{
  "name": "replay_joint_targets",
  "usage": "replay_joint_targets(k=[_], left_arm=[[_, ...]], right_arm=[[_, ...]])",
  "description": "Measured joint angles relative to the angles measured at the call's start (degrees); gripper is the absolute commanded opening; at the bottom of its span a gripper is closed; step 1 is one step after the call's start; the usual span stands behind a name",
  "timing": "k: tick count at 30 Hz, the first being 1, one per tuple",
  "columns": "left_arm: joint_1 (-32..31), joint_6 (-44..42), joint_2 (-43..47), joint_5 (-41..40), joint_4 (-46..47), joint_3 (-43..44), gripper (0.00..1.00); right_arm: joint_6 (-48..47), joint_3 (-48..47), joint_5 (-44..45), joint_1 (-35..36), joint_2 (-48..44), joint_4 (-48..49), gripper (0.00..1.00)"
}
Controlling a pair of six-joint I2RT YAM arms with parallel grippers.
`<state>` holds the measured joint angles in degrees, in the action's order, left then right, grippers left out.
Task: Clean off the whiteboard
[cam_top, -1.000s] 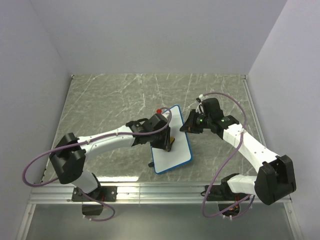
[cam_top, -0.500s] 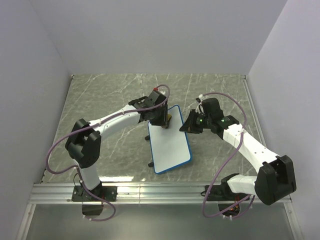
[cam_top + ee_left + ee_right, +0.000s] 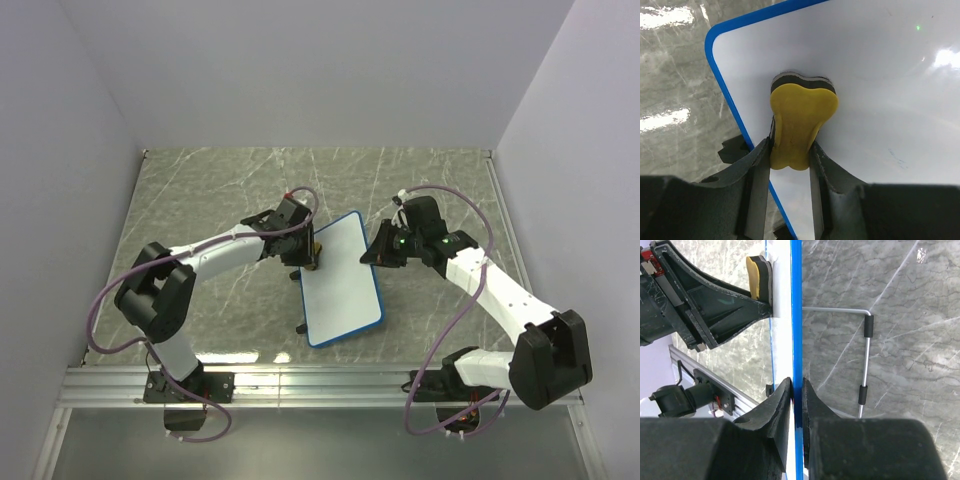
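The whiteboard stands propped up mid-worktop, its surface almost clean. The left end effector is clamped on a yellow eraser, which presses against the board near a left-side corner. The right end effector pinches the board's blue frame at its right edge.

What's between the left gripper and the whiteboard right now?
A yellow eraser, pinched in the left gripper, its dark pad flat against the whiteboard near its edge. The left wrist view shows it best; the right wrist view shows it edge-on.
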<state>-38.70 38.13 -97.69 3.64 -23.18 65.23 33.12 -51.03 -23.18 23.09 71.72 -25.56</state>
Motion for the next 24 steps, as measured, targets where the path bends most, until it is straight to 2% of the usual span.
replay_joint_targets(k=[6,15,20,24], left_arm=[[-0.92,-1.22,-0.31,-0.24,-2.97,2.64,0.0],[-8.46,-0.39,-0.11,0.39,-7.48,13.6,0.0],[-6.14,2.05,4.35,-5.11,-12.46,12.87,0.0],[-1.95,3.63,12.44,-9.31,-14.56,6.56,0.0]], right_arm=[[0.0,-0.63,-0.55,-0.02,0.94,0.17,0.0],[-0.68,-2.69,-1.33,-0.11,3.52,0.72,0.0],[-0.98,-2.91,-1.6,-0.11,3.87,1.01,0.0],[-1.14,-3.1,-1.55,-0.11,4.15,0.94,0.0]])
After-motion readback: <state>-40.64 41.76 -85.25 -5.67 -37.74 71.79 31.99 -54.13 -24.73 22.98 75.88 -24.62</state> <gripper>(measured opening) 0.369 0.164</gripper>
